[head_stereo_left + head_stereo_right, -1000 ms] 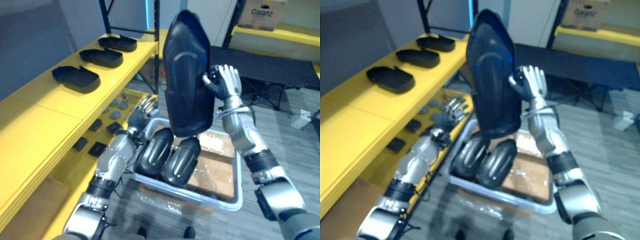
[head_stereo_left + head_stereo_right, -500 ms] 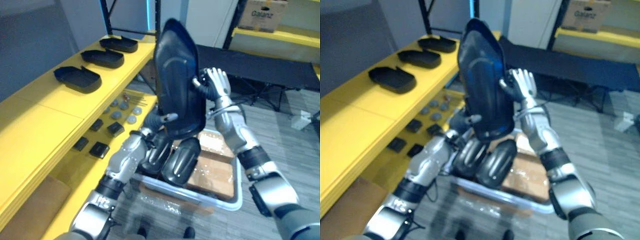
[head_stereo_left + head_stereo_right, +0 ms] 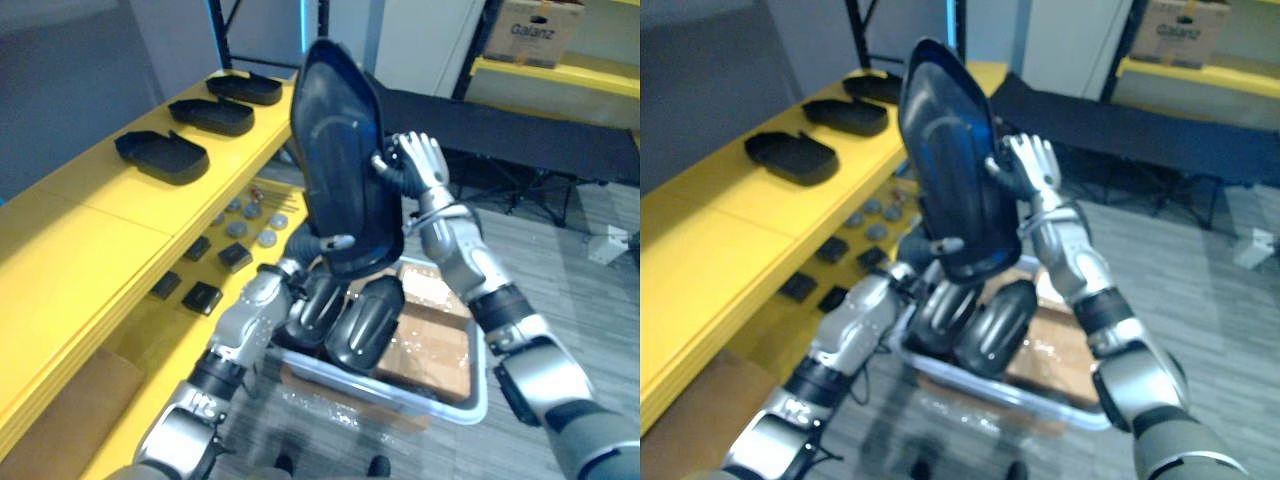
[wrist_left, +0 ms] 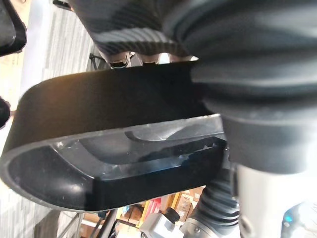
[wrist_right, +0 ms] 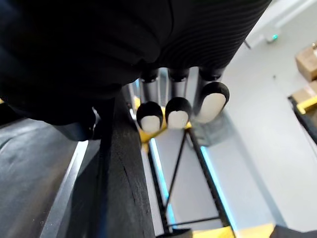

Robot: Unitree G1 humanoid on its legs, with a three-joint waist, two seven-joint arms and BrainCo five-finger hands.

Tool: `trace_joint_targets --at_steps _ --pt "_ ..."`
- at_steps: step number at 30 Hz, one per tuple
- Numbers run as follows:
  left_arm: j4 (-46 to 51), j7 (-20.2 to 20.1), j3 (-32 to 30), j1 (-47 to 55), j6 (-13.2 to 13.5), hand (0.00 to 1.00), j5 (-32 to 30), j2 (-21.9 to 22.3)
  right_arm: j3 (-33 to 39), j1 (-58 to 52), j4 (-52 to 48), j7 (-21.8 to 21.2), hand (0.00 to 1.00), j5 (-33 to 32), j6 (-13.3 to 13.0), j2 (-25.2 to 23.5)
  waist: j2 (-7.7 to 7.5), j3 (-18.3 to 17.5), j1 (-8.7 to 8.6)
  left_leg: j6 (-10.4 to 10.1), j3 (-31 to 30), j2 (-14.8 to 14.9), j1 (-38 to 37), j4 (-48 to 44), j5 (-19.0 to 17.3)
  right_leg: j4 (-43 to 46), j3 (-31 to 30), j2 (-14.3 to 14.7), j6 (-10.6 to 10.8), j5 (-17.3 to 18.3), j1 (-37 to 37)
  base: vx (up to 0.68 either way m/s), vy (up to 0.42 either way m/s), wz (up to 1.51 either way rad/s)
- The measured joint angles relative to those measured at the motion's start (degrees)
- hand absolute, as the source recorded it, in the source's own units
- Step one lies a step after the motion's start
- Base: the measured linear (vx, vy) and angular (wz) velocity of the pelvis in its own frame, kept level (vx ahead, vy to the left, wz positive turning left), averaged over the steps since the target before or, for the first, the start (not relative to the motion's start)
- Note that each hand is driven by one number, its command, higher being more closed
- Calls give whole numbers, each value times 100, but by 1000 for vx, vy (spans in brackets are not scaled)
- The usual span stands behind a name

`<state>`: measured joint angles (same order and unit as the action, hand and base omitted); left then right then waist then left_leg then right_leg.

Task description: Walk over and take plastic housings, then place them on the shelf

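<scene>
One plastic housing (image 3: pixel 340 170), upright: my right hand (image 3: pixel 420 165) pinches its 3 o'clock edge, fingers nearly straight; left hand (image 3: pixel 332 241) is still open around the 7 o'clock edge, thumb in front.

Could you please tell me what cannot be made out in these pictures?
- Left hand: any finger contact is hidden behind the held housing in both eye views, and by its own cover in the left wrist view.
- Bin: its floor is covered by two housings and cardboard in the eye views.
- Small parts on the lower shelf: too small to identify in the eye views.
</scene>
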<state>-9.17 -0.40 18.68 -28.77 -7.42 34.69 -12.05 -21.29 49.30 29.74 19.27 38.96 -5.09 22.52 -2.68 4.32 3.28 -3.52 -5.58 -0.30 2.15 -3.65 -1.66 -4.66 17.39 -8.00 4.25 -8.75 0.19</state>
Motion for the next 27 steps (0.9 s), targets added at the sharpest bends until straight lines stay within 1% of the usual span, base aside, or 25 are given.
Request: trace_joint_targets --at_steps 1,2,3,4,5,6,7,8,9,10,12,13,15,17,19,20,26,27 --pt "0 100 0 31 106 0 -164 0 -71 5 -5 0 100 -1 -31 -8 0 0 -6 0 0 2 -1 0 0 0 0 2 0 0 1 0 0 0" --pt "28 236 -9 84 212 100 -209 5 -73 15 -23 -7 100 -18 -39 -53 -1 0 -6 -1 -1 6 -3 1 0 1 0 6 0 0 4 0 0 0" --pt "42 294 -13 103 256 100 -210 9 -74 25 -65 -33 100 -39 -22 -76 -1 0 -4 -1 0 9 -5 1 0 1 0 9 0 0 5 0 0 0" --pt "157 456 -25 163 383 100 -235 34 -84 95 -403 -152 100 -202 136 -146 -7 4 0 -2 1 20 -8 2 0 1 -1 23 -2 -1 6 0 0 0" --pt "184 470 -35 174 396 100 -262 33 -84 116 -468 -184 100 -245 164 -160 -7 4 0 -2 1 22 -10 2 0 1 -1 26 -2 -1 8 0 0 0" --pt "277 600 -61 193 478 100 -385 41 -105 234 -707 -324 100 -345 308 -200 -11 7 5 -3 1 31 -16 1 -1 0 -1 34 -2 -2 13 0 0 0" --pt "329 689 -71 193 526 100 -402 54 -136 318 -813 -404 100 -387 398 -225 -13 8 14 -3 1 34 -17 1 -1 -1 -2 36 -3 -2 14 0 0 0" --pt "431 862 -139 193 628 100 -513 125 -155 457 -990 -572 100 -515 577 -216 -19 9 39 -3 2 39 -25 0 -1 -1 -3 41 -5 -3 20 0 0 0" --pt "528 1040 -247 190 671 100 -630 172 -157 563 -1104 -688 100 -565 728 -237 -24 11 56 -3 2 43 -49 2 -1 -4 -3 45 -5 -3 43 0 0 0" --pt "545 1136 -271 186 711 100 -640 194 -157 590 -1165 -724 100 -577 798 -259 -24 11 58 -4 2 47 -72 6 -2 -8 -3 48 -6 -3 64 0 0 0" --pt "550 1410 -405 165 817 100 -661 238 -154 641 -1347 -841 100 -683 1045 -374 -40 8 68 -7 5 58 -114 14 -4 -50 -5 59 -19 6 104 -17 -2 -1" --pt "549 1472 -450 163 836 100 -678 238 -154 661 -1347 -853 100 -719 1090 -417 -47 13 67 -11 7 60 -112 15 -2 -50 -7 61 -22 8 98 -40 -13 -1" --pt "518 1687 -521 158 887 100 -831 235 -150 671 -1347 -927 100 -880 1311 -552 -54 16 69 -29 3 81 -112 33 9 -52 -5 81 -45 19 92 -38 -20 0" --pt "514 1822 -541 150 996 100 -883 235 -120 672 -1347 -923 100 -1128 1436 -650 -54 16 75 -75 -4 105 -119 96 44 -52 0 100 -60 22 72 0 0 0" --pt "441 1926 -568 73 1003 100 -880 235 -71 680 -1347 -907 100 -1387 1509 -786 -54 16 77 -92 -10 130 -120 124 62 -52 7 117 -78 25 60 0 0 0" --pt "375 1989 -600 3 1009 100 -876 262 -65 688 -1347 -883 100 -1467 1530 -853 -54 16 77 -98 -14 148 -120 127 65 -52 12 117 -87 29 60 0 0 0" --pt "220 2260 -673 -288 1014 100 -874 339 -84 732 -1347 -688 100 -1687 1565 -863 -53 16 69 -111 -22 162 -119 149 73 -54 35 123 -99 37 55 0 0 0" --pt "136 2323 -724 -370 1051 100 -877 350 -93 730 -1346 -660 100 -1729 1567 -883 -53 16 67 -110 -23 159 -119 151 73 -54 35 121 -99 37 54 0 0 0"
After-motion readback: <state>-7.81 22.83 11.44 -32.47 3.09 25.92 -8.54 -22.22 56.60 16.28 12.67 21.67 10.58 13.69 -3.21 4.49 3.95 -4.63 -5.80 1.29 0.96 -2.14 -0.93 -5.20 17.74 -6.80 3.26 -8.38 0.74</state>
